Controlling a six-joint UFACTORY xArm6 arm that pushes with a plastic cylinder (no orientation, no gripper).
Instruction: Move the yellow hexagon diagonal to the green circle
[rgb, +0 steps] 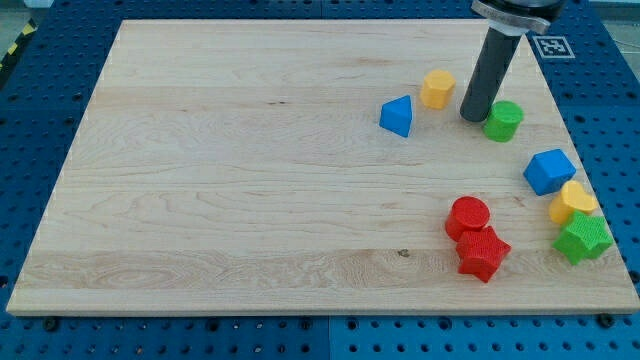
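Observation:
The yellow hexagon (437, 89) lies at the view's upper right on the wooden board. The green circle (503, 120) lies a little to its right and lower. My tip (473, 117) stands between them, touching or almost touching the green circle's left side and just right and below the yellow hexagon. The dark rod rises from it to the view's top edge.
A blue triangle-like block (398, 116) lies left of the hexagon. A blue cube (549, 171), a yellow block (573, 203) and a green star (583, 238) sit near the board's right edge (590, 180). A red circle (468, 216) and a red star (482, 252) lie lower.

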